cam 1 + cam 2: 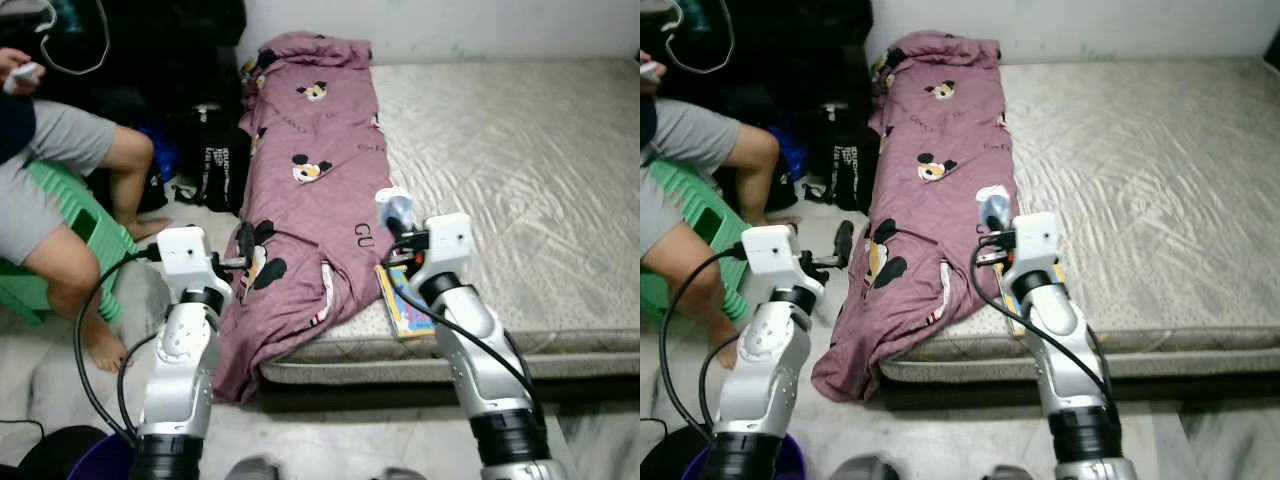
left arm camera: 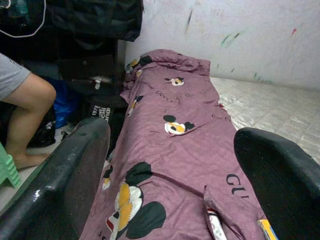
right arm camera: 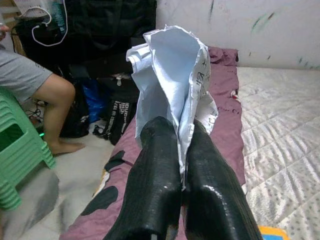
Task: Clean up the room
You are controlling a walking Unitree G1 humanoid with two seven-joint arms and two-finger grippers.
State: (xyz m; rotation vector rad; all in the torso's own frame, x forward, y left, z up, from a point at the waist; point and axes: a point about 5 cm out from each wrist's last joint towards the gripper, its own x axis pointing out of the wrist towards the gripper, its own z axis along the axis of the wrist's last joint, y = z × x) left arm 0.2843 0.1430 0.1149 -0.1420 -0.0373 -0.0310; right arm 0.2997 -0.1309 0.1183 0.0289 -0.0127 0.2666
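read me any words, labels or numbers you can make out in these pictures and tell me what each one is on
"GU": black letters on the purple cartoon-print blanket.
Other black lettering on the blanket: too blurred to read.
White print on the black bag on the floor: too small to read.
Markings on the crumpled white paper in the right gripper: illegible.

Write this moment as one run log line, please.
right gripper: shut on crumpled paper | left gripper: open above purple blanket
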